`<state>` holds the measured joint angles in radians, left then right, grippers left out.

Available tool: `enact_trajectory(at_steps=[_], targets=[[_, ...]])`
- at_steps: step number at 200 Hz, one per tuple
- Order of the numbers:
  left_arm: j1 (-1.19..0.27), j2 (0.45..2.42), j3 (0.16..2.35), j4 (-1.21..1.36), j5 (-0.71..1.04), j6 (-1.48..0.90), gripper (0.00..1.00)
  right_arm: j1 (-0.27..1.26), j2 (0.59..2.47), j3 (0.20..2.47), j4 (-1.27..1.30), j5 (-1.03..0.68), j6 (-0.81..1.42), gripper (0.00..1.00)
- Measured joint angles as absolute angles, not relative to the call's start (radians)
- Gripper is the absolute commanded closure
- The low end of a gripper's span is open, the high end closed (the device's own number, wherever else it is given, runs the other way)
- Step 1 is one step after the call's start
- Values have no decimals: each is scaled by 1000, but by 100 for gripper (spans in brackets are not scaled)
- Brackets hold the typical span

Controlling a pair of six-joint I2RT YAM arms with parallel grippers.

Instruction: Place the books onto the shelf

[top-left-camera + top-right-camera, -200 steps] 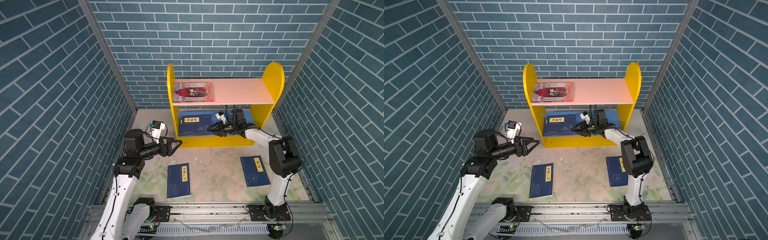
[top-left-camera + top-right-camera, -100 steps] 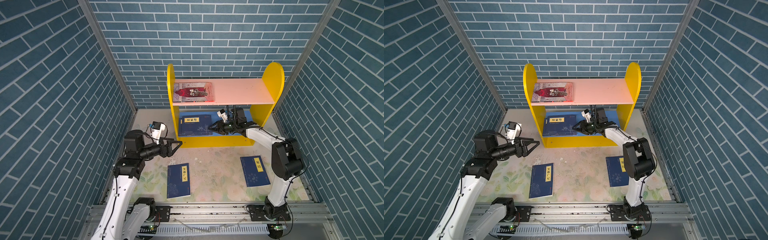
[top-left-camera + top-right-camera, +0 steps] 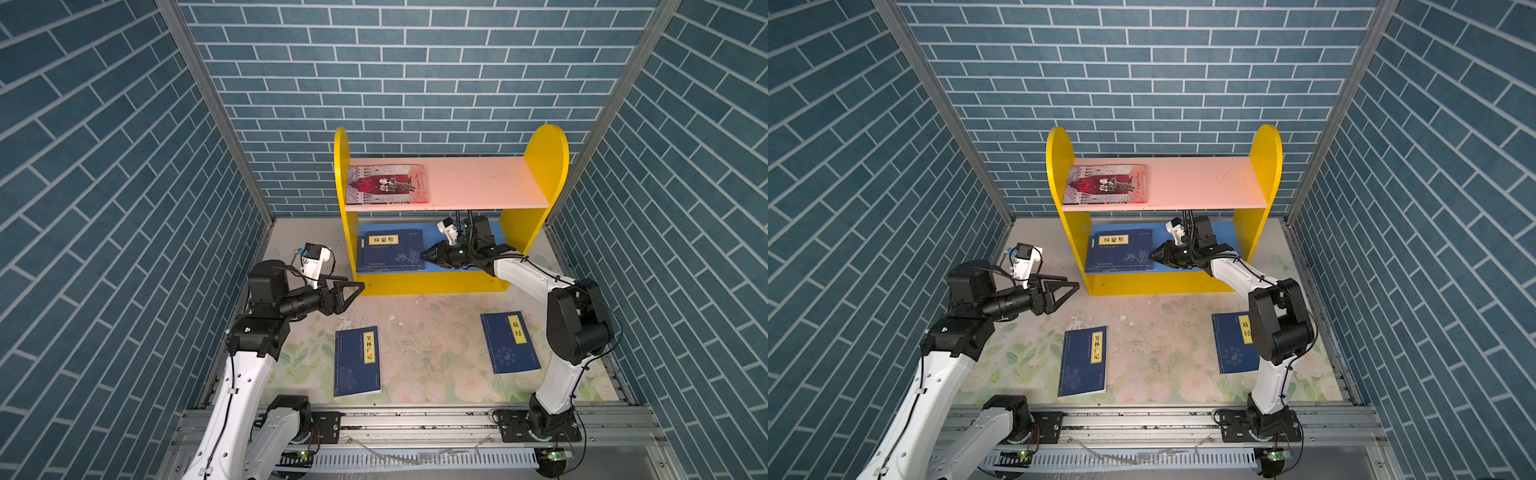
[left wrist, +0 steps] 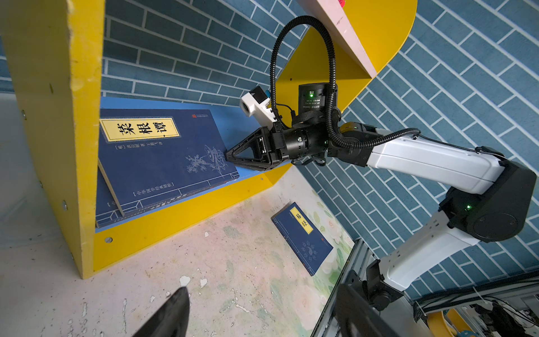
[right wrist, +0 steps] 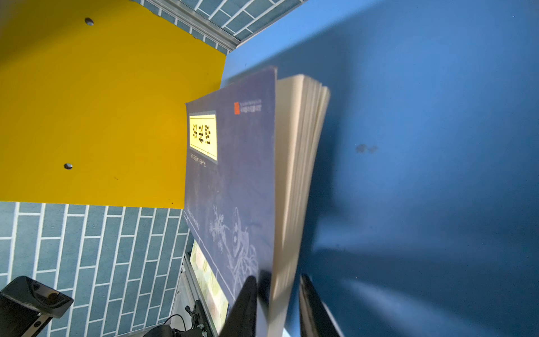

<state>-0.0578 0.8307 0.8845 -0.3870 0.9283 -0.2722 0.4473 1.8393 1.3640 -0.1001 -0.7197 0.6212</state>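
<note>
The right gripper (image 5: pixel 277 294) reaches in under the shelf's (image 3: pixel 544 166) pink board (image 3: pixel 478 183). Its fingers (image 5: pixel 245 306) sit either side of the top navy book's (image 3: pixel 392 251) loose edge on the blue board (image 5: pixel 408 146); I can't tell whether they pinch it. The left gripper (image 3: pixel 357 286) hangs wide open by the shelf's left foot. Two more navy books (image 3: pixel 357 361) lie on the table (image 3: pixel 428 345), and a red-and-grey book (image 3: pixel 386 185) is up top.

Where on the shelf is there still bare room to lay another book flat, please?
The pink upper board is bare from the grey-and-red book to the right side panel. The blue lower board is crowded: stacked navy books fill its left, and the right gripper reaches in beside them.
</note>
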Motion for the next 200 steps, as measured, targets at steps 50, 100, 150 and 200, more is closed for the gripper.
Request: enact_trajectory(at_steps=[50, 100, 150, 200], targets=[[-57, 824, 871, -387, 929, -272, 19, 459, 1839, 1364, -98, -712, 620, 88], [-57, 823, 868, -387, 928, -272, 19, 468, 1840, 1370, -97, -709, 622, 90], [-57, 818, 868, -387, 923, -260, 19, 487, 1844, 1382, -101, -698, 622, 92], [-57, 817, 868, -429, 818, -184, 19, 498, 1861, 1401, -104, -694, 623, 93]])
